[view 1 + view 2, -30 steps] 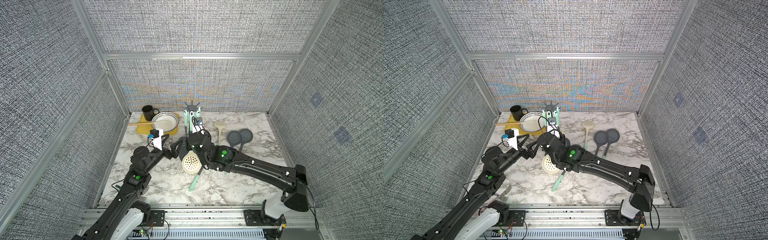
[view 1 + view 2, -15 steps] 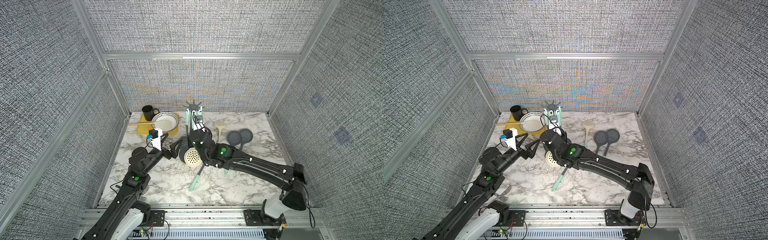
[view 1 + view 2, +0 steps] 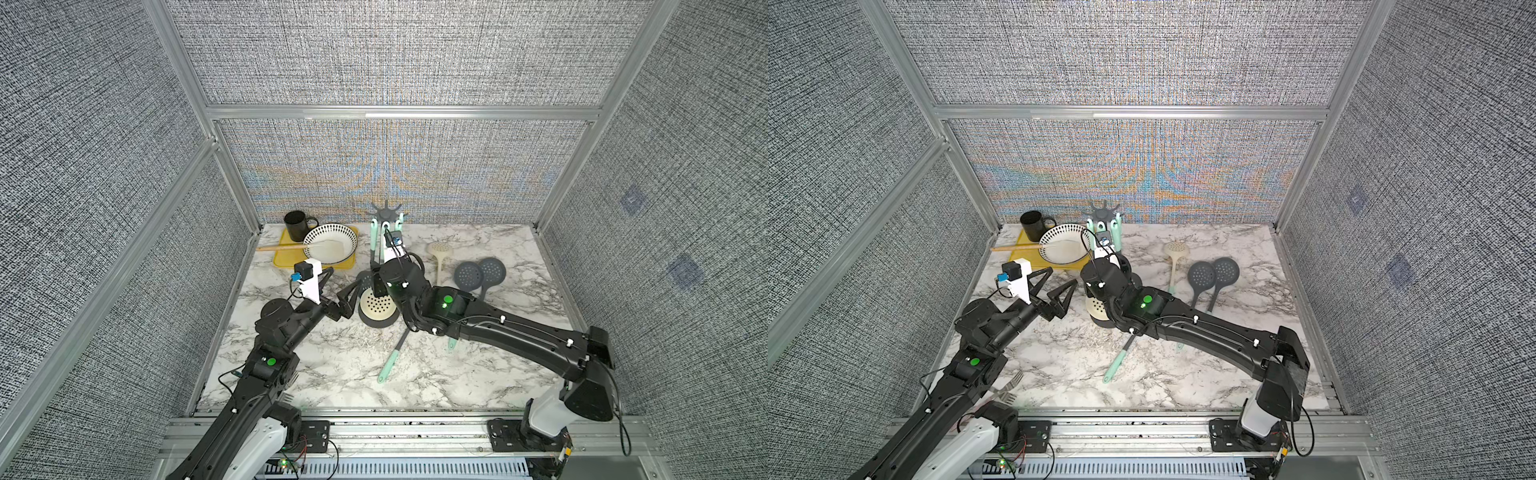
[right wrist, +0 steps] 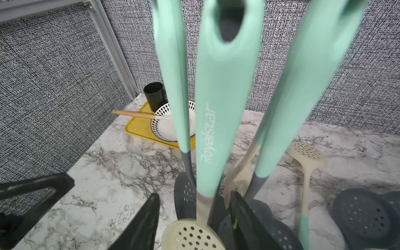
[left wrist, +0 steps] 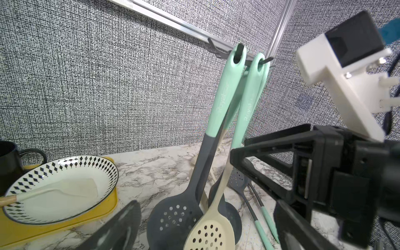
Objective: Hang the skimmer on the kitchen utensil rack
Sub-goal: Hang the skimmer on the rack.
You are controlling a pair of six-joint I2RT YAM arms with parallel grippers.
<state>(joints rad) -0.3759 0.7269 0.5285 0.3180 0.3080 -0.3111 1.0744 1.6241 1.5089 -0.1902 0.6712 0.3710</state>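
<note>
- A fork (image 3: 1014, 380) lies at the near edge of the worktop (image 3: 332, 374); a bit farther, a tool with a green handle (image 3: 388, 365) lies flat.
- Your left claw (image 3: 1059, 284) is wide apart and holds nothing; it sits close to the hanging tools.
- Your right claw (image 4: 194, 195) has its fingers apart too; the skimmer's handle runs between them, and they do not look pressed on it.
- The skimmer (image 5: 210, 231) has a cream head with holes and a green handle; it hangs from a hook of the kitchen utensil rack (image 3: 386, 212), head down low.
- A dark grey skimmer (image 5: 173, 216) hangs just beside it.
- On your right arm's side, a cream spoon (image 3: 439, 251) and two grey spoons (image 3: 467, 276) lie flat.
- Far back stand a yellow tray (image 3: 282, 257), a bowl (image 3: 330, 232) and a black mug (image 3: 297, 226).
</note>
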